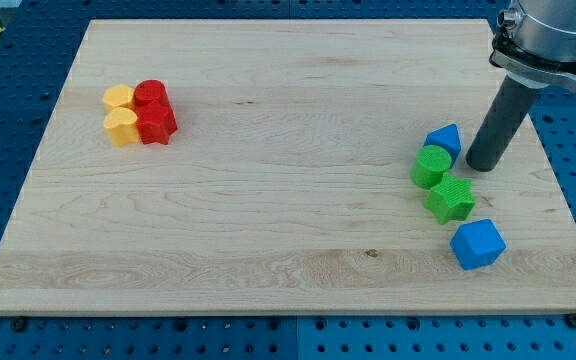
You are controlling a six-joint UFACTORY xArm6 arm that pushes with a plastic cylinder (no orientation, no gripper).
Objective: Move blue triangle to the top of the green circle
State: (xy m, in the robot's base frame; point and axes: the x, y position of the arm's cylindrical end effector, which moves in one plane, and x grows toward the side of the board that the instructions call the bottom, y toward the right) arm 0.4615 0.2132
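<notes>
The blue triangle [445, 140] lies at the view's right, touching the upper right side of the green circle [431, 166]. My tip [484, 165] rests on the board just right of both, a small gap from the blue triangle. The dark rod rises from it toward the view's top right corner.
A green star [450, 198] sits just below the green circle, and a blue cube [477, 244] below that. At the view's upper left is a cluster: a yellow block [119, 98], a yellow heart [121, 126], a red cylinder [150, 96] and a red star-like block [156, 124]. The wooden board [268, 200] ends close to the right.
</notes>
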